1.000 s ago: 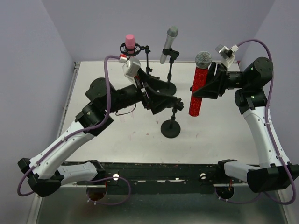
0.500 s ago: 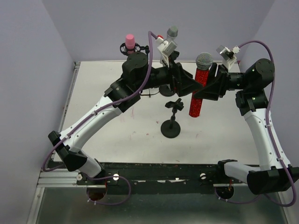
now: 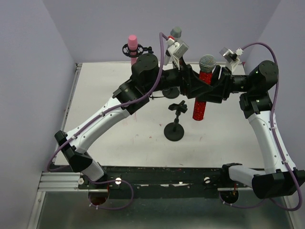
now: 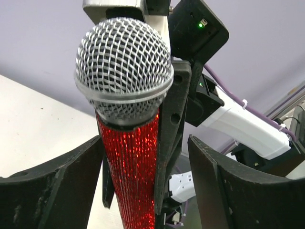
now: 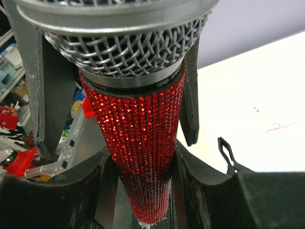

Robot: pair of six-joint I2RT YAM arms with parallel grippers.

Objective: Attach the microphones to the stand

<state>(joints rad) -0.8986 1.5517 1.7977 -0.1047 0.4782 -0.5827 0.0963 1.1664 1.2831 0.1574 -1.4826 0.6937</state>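
The small black stand (image 3: 174,130), with a round base and an empty clip on top, stands mid-table on the white table top (image 3: 119,138). To its left and toward the arm bases the surface is bare out to the raised metal rim (image 3: 74,95). To its right there is also free room. Purple walls close in behind it and on both sides.

Just behind and to the right of the stand, raised above the table, the red microphone (image 3: 199,109) (image 4: 131,167) (image 5: 138,133), glossy and sequin-studded with a silver mesh head, hangs nearly upright with its head up. The right gripper (image 3: 208,91) (image 5: 140,167) clamps its body from the stand's right. The left gripper (image 3: 199,85) (image 4: 143,140) reaches in from the stand's left. Its jaws are spread and straddle both the microphone and one of the right gripper's fingers, with a clear gap on one side.

Behind the stand to the left, the all-pink microphone (image 3: 132,40) sits upright in a black ring mount. Directly behind the stand, the silver-grey microphone (image 3: 175,32) shows only its head above the left wrist, which blocks the rest. The left forearm crosses the table behind and to the left of the stand.

A second ago the left arm was already raised, with its gripper further left of the red microphone. It has since swung across to the red microphone. The right arm and the red microphone have barely shifted.
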